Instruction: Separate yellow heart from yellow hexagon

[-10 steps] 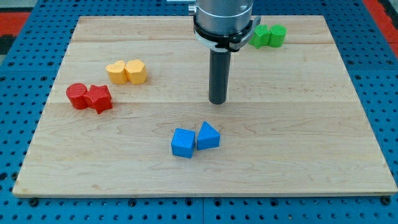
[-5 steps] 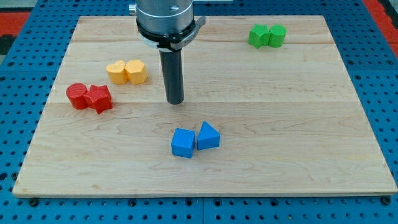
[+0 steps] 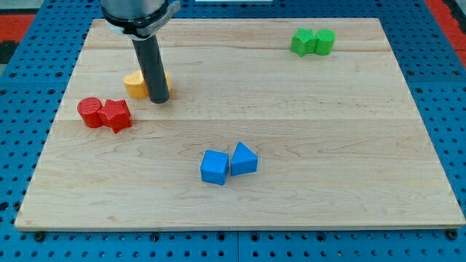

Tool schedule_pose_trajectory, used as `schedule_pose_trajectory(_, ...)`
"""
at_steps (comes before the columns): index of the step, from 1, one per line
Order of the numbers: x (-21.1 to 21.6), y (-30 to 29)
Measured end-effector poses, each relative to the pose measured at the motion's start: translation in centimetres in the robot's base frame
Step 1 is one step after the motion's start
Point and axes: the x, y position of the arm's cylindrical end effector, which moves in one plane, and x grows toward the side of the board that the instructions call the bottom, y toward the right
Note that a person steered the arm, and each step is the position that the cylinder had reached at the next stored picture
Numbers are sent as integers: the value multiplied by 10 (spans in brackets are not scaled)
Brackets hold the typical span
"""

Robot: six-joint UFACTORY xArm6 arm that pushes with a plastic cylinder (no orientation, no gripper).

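Observation:
The yellow heart (image 3: 133,84) lies at the upper left of the wooden board (image 3: 328,145). The yellow hexagon (image 3: 167,78) sits right beside it on the view's right, mostly hidden behind my rod. My tip (image 3: 159,100) rests on the board just below the hexagon, to the right of the seam between the two yellow blocks. I cannot tell whether it touches them.
A red cylinder (image 3: 90,112) and a red star-like block (image 3: 116,115) sit together at the left. A blue cube (image 3: 214,167) and a blue wedge (image 3: 244,159) sit below the middle. Two green blocks (image 3: 313,41) sit at the upper right.
My tip has moved steadily to the view's left and slightly up, from the board's middle to the yellow pair. No block has visibly moved.

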Motion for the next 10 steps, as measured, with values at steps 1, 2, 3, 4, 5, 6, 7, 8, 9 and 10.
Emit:
schedule_pose_trajectory(1, 0, 0)
schedule_pose_trajectory(2, 1, -28)
schedule_pose_trajectory(3, 1, -39)
schedule_pose_trajectory(4, 1, -39)
schedule_pose_trajectory(5, 1, -72)
schedule_pose_trajectory(6, 1, -75)
schedule_pose_trajectory(7, -21, -77)
schedule_pose_trajectory(8, -32, -78)
schedule_pose_trajectory(9, -32, -77)
schedule_pose_trajectory(10, -32, -38)
